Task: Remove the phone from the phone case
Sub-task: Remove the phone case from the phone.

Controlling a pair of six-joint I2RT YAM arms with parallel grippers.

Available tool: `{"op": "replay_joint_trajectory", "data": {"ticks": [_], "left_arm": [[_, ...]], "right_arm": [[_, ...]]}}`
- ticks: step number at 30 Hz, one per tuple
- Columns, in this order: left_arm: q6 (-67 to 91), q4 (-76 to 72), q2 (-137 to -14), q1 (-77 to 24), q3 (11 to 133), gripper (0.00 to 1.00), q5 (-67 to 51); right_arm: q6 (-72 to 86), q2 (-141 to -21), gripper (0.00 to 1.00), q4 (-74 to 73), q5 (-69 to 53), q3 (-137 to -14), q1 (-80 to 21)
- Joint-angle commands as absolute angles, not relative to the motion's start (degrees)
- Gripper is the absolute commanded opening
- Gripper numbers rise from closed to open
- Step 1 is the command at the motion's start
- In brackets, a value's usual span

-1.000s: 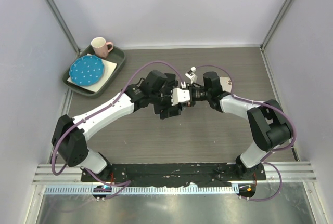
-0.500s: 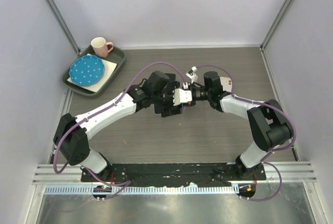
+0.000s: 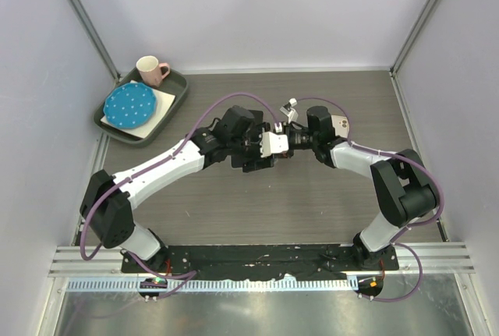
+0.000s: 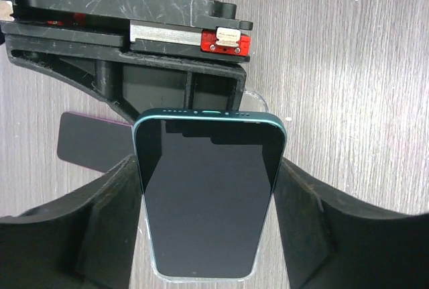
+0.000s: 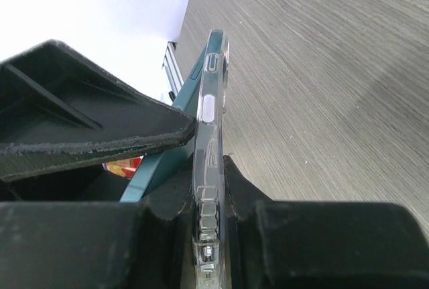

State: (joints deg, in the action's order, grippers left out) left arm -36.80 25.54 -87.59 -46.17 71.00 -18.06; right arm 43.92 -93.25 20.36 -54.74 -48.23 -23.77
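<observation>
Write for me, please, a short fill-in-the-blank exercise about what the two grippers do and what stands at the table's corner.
1. The right gripper is shut on the clear ___.
2. The left gripper has one finger on each side of the ___.
3. The pink mug stands in the ___, beside the blue plate.
Missing words: case; phone; tray.

Tray [image 3: 182, 85] well left of phone [image 4: 208, 195]

left gripper [image 4: 208, 232] jaws narrowed around phone [image 4: 209, 188]
</observation>
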Motion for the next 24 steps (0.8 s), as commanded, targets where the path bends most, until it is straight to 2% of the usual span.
{"op": "replay_joint_trajectory", "data": {"ticks": [1,2,3,4,5,10,24], "left_arm": [[-37.6,26.5,-88.2,-46.8,71.3,0.61,-19.6],[-38.1,27.0,-88.2,-46.8,71.3,0.46,-19.9],[-38.1,27.0,-88.1,-46.8,71.2,0.42,-20.0],[-38.0,27.2,-88.1,-46.8,71.2,0.3,-20.5],[-37.9,27.3,-88.1,-46.8,71.1,0.22,-20.6],[-36.0,27.3,-87.5,-46.9,71.1,0.0,-22.5],[-25.9,28.7,-85.9,-46.8,76.7,0.0,-29.8]], "right_arm": [[45.7,-90.1,0.01,28.3,-59.5,-51.0,-24.0],[45.7,-89.9,0.01,28.2,-59.7,-51.2,-24.0],[45.7,-89.8,0.01,28.3,-59.8,-51.2,-24.0],[45.5,-89.7,0.01,28.2,-59.8,-51.2,-24.0],[45.4,-89.5,0.01,28.0,-59.8,-51.2,-24.0],[41.0,-89.5,0.01,23.7,-57.1,-51.8,-22.6],[33.8,-92.2,0.01,14.9,-51.3,-54.2,-19.2]]}}
